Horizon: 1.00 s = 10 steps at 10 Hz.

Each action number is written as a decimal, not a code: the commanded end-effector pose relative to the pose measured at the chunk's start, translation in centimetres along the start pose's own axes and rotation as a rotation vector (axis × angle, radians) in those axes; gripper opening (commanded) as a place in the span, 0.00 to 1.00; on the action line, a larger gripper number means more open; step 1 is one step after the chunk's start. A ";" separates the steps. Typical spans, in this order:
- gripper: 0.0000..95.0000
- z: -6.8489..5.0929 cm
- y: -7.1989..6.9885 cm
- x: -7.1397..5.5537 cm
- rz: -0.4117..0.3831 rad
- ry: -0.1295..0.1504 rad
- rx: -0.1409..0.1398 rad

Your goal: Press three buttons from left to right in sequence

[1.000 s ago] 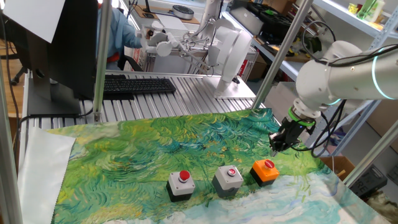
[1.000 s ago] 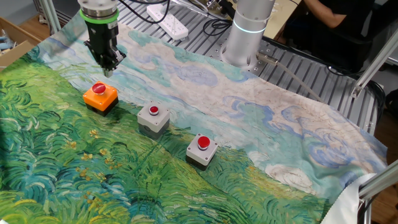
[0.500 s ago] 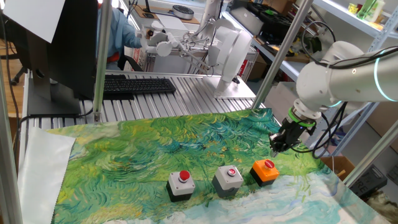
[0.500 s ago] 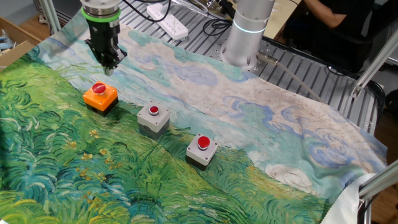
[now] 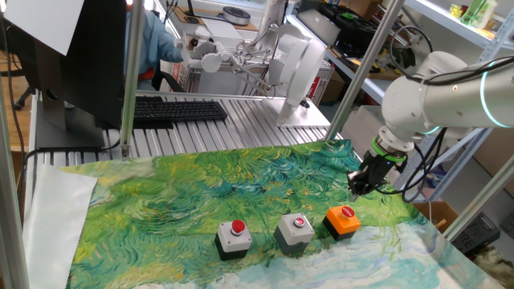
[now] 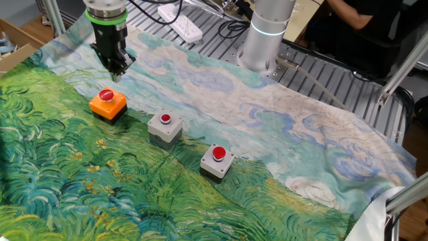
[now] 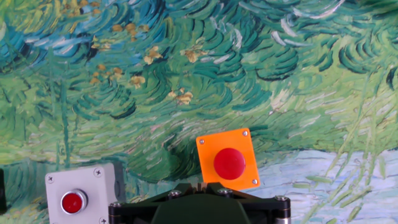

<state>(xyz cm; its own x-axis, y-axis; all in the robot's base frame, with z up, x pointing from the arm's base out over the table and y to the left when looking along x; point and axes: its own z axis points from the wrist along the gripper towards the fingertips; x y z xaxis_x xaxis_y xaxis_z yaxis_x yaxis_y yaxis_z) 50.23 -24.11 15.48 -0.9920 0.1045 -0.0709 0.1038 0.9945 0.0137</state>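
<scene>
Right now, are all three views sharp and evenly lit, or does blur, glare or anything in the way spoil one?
One fixed view: sharp, even light, only a glowing ring on the arm. The other fixed view: sharp; orange button and both grey buttons clear, soft shadows. Hand view: cloth crisp, no glare, but the pincer's dark body blocks the bottom edge and one grey button is cut off.

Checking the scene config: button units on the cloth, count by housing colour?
Grey housing: 2, the middle button and the far-end button
Orange housing: 1, the orange button
Total: 3, all with red caps
</scene>
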 end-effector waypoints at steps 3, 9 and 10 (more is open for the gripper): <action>0.00 0.0 0.0 0.0 0.010 0.001 -0.003; 0.00 0.0 0.0 0.0 -0.023 0.056 0.000; 0.00 0.0 0.0 0.0 -0.041 0.059 0.003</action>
<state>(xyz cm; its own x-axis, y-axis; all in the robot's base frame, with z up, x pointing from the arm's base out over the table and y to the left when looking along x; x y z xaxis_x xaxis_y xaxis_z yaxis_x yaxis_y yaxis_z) 50.39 -24.13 15.44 -0.9978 0.0656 -0.0117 0.0654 0.9978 0.0132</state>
